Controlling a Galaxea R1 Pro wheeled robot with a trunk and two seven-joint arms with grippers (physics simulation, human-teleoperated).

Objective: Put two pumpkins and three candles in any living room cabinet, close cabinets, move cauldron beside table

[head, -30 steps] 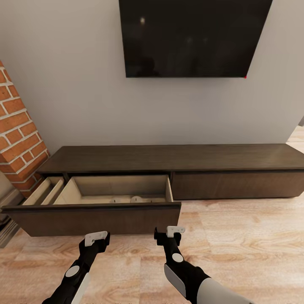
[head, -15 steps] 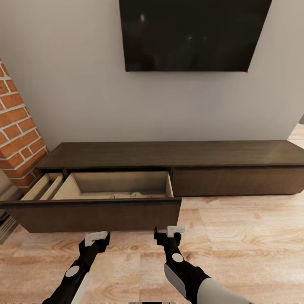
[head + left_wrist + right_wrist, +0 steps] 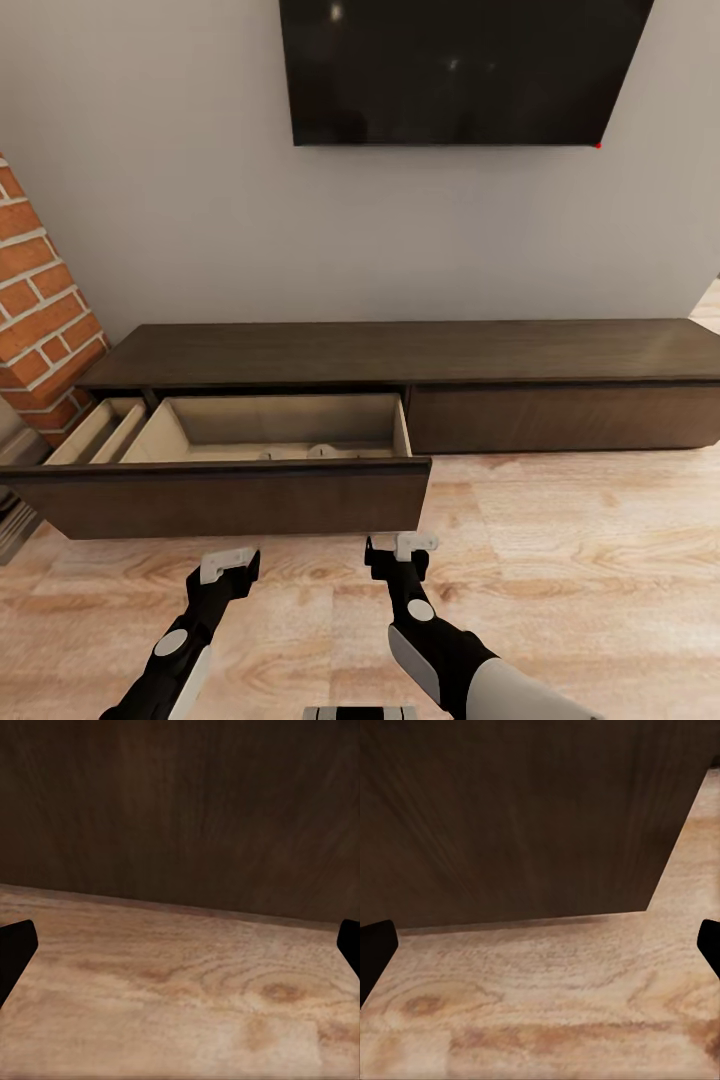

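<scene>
The cabinet [image 3: 420,365] runs long and low along the wall under a dark wall-mounted screen [image 3: 460,65], its long axis going across the head view from the brick fireplace [image 3: 40,300] on the left to the far right edge. Its left drawer [image 3: 225,490] stands pulled well out over the wood floor [image 3: 580,560], pale lining showing, while the right drawer front [image 3: 560,418] sits flush and closed. The drawer's dark front panel lies straight ahead of both arms, its length crossing their line of reach, so a push to close it would go forward, toward the wall. The left gripper [image 3: 226,566] sits just short of the panel at about its middle; the right gripper [image 3: 400,552] sits just short of the panel's right end, and in the right wrist view that panel's corner [image 3: 649,904] ends within sight with bare floor beyond it. The 2 arms look about equally near, so I judge either or both could press it. Both pincers are released and hold nothing: in each wrist view the dark fingertips [image 3: 15,945] [image 3: 375,945] stand far apart at the picture's edges with only panel and floor between. Inside the drawer, against its front wall, 2 or 3 small pale rounded tops [image 3: 320,452] just show above the rim; they may be candles, but they are too hidden to tell.
</scene>
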